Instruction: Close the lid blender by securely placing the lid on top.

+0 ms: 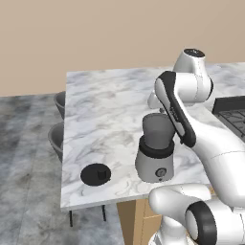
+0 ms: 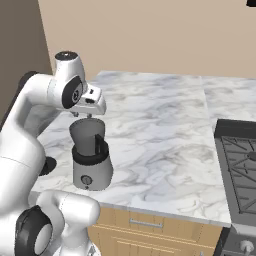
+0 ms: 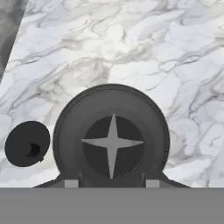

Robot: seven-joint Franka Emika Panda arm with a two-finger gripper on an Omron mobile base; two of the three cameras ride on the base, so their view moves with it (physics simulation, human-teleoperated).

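A robot arm's end effector [image 2: 86, 116], fingers spread apart and holding nothing, hangs directly above the open jar of the blender [image 1: 155, 149] on a marble tabletop [image 1: 105, 100]. The lid [image 1: 95, 174] lies flat near the tabletop's front edge, well apart to the blender's left, so the reach likely runs leftward and down.

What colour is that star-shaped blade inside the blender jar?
Light grey, against the dark jar of the blender; the hand view shows the blade best.

Arm bent, pincer [image 2: 86, 116] open, empty
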